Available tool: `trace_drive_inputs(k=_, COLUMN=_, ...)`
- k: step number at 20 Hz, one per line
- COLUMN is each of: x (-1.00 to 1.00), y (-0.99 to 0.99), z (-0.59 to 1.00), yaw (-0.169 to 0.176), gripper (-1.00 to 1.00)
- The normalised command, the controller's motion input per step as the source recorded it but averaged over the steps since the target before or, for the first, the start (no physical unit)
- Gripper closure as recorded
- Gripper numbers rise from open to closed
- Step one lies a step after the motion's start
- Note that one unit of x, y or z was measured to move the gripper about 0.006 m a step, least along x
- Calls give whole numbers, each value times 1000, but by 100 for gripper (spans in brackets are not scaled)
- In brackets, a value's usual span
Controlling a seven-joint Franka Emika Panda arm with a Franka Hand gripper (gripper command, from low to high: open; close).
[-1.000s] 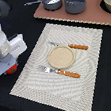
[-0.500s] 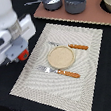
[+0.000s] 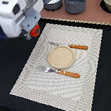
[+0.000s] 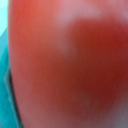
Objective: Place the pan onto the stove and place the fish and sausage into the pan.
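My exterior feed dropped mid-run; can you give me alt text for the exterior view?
The arm's end effector holds the red sausage above the woven placemat's far corner on the exterior view's left. The pan sits beside a larger grey pot on the stove. A plate lies between fork and knife.

Blurred sausage (image 4: 65, 65) filling wrist view

Arm (image 3: 18, 16) carried sausage (image 3: 35, 31) toward stove (image 3: 86, 14).

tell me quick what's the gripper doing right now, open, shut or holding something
Gripper: shut on the sausage, carried above the placemat's far corner; the red piece fills the wrist view.
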Motion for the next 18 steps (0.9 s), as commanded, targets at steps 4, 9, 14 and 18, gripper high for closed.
trace_drive_inputs(k=4, x=328, y=915, z=316, yaw=30, gripper=100)
trace_drive_inputs(k=9, x=244, y=969, z=101, yaw=11, gripper=100)
trace_drive_inputs(k=14, x=248, y=902, z=0, yaw=0, gripper=100)
trace_drive_inputs(k=18, x=211, y=909, z=9, yaw=0, gripper=100)
